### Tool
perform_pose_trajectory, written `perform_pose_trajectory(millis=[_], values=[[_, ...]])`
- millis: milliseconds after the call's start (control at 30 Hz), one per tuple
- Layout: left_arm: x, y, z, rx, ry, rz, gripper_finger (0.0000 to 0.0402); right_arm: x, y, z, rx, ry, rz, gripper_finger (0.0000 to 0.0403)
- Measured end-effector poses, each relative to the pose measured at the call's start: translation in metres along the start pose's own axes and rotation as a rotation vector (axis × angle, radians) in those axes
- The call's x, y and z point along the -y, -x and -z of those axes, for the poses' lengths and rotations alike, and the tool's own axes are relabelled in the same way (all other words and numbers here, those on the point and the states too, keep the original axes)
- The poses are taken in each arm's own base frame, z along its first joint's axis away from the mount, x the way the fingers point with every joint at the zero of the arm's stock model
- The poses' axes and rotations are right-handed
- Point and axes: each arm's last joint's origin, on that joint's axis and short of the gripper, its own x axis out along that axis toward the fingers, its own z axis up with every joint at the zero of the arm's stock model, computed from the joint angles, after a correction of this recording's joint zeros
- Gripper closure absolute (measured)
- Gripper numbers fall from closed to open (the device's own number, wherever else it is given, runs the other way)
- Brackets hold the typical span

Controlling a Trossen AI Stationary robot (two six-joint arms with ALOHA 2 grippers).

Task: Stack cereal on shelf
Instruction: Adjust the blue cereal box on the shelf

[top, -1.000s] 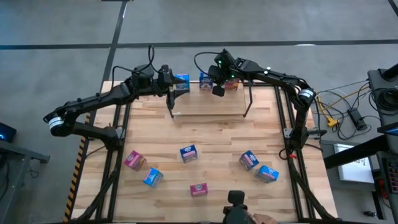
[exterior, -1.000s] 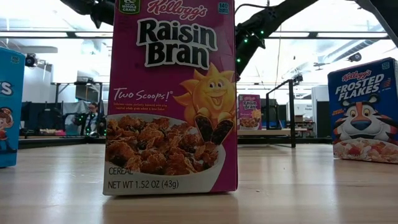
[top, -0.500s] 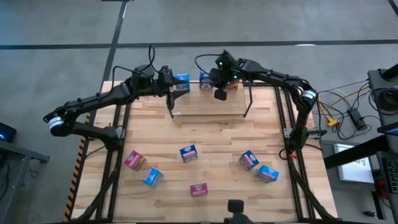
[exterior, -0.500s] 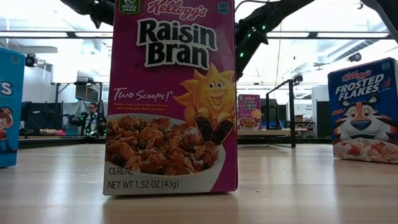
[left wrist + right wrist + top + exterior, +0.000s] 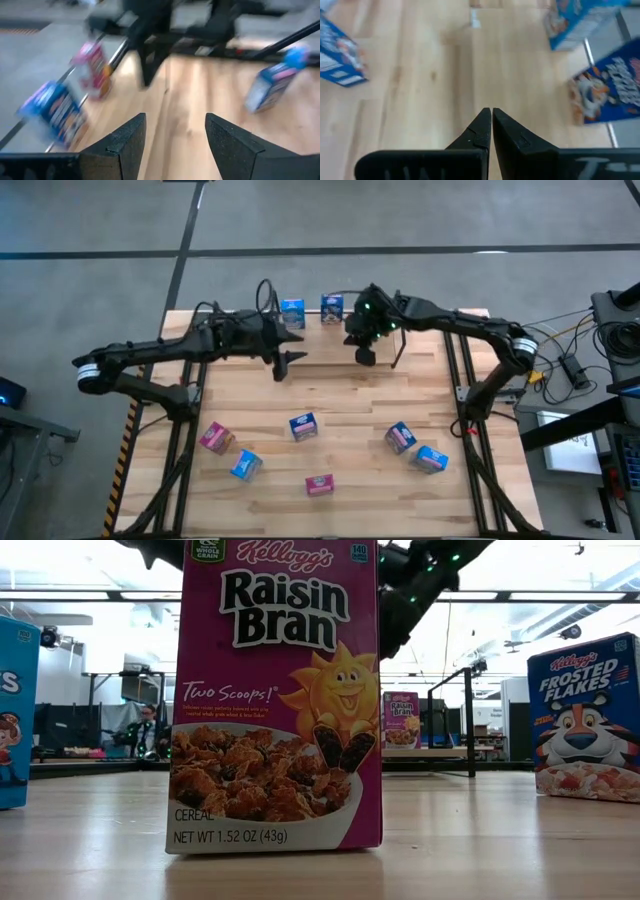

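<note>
High view is showing six cereal boxes [image 5: 303, 426] lying loose on the near table [image 5: 340, 395], left gripper [image 5: 290, 359] hanging open and empty, two of the three boxes sitting on the shelf [image 5: 396, 345], right gripper [image 5: 366, 356] pinched closed, empty.

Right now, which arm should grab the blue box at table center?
Left, probably. Its end effector is open and empty, with the blue cereal box just ahead. The right end effector is shut and sits slightly farther off.
</note>
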Motion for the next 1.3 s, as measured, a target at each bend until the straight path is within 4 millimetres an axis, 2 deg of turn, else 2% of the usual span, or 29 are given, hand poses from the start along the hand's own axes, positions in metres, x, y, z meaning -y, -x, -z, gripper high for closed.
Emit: perform_pose_trajectory(millis=[100,233,367,600,767,967,1167,1300], values=[[0.01,0.0,0.006,-0.075,0.01,-0.084,0.0213,-0.02,0.003,0.007,0.037,0.02,-0.016,0.0394],[0.018,0.0,0.013,-0.149,-0.001,-0.067,0.0213,-0.041,0.007,0.018,0.092,0.035,-0.029,0.0394],[0.017,-0.001,0.016,-0.179,0.005,-0.1,0.0215,-0.057,0.011,0.03,0.155,0.056,-0.033,0.0394],[0.008,-0.022,0.015,-0.259,-0.068,-0.355,0.0233,-0.071,0.023,0.049,0.222,0.084,-0.028,0.0394],[-0.01,-0.05,0.011,-0.432,-0.202,-0.43,0.0282,-0.074,0.029,0.054,0.25,0.085,-0.019,0.0394],[-0.047,-0.088,0.012,-0.609,-0.274,-0.483,0.0385,-0.076,0.029,0.061,0.242,0.083,-0.021,0.0394],[-0.069,-0.112,0.019,-0.698,-0.303,-0.516,0.0394,-0.076,0.027,0.065,0.23,0.08,-0.025,0.0394],[-0.076,-0.117,0.023,-0.719,-0.304,-0.538,0.04,-0.076,0.026,0.065,0.229,0.086,-0.024,0.0394]])
